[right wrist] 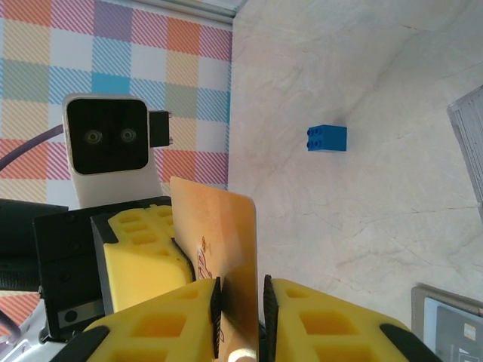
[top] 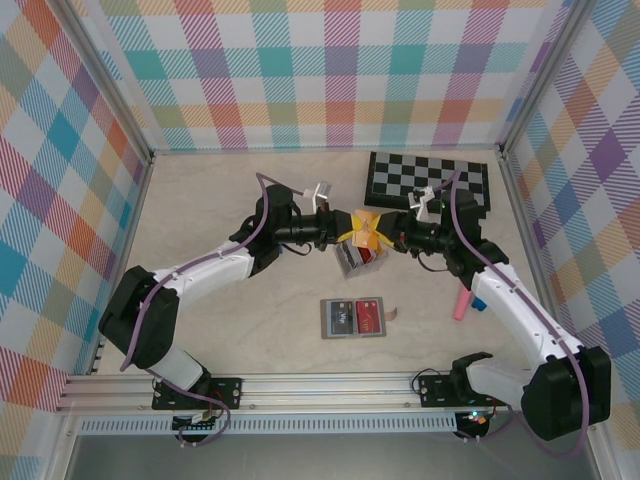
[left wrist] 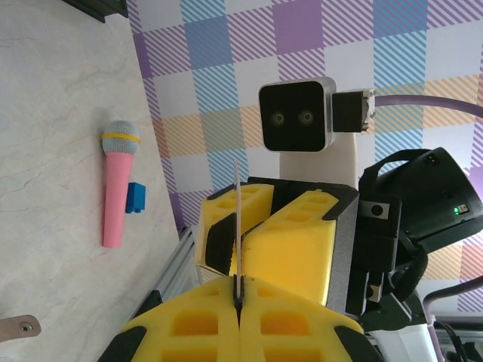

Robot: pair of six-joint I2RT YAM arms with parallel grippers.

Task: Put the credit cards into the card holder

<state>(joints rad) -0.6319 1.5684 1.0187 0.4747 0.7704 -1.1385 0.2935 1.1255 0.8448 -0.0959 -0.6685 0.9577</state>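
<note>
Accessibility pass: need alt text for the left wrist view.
The left gripper is shut on a credit card seen edge-on, which stands between the yellow fingers of the right gripper facing it. A pink toy microphone and blue brick lie on the table beyond.

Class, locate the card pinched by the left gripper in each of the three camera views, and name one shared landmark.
Top external: card at picture centre.
Left wrist: edge-on, a thin upright line at lower centre.
Right wrist: broad face showing, lower centre.
Shared landmark, both wrist views: blue block.
</note>
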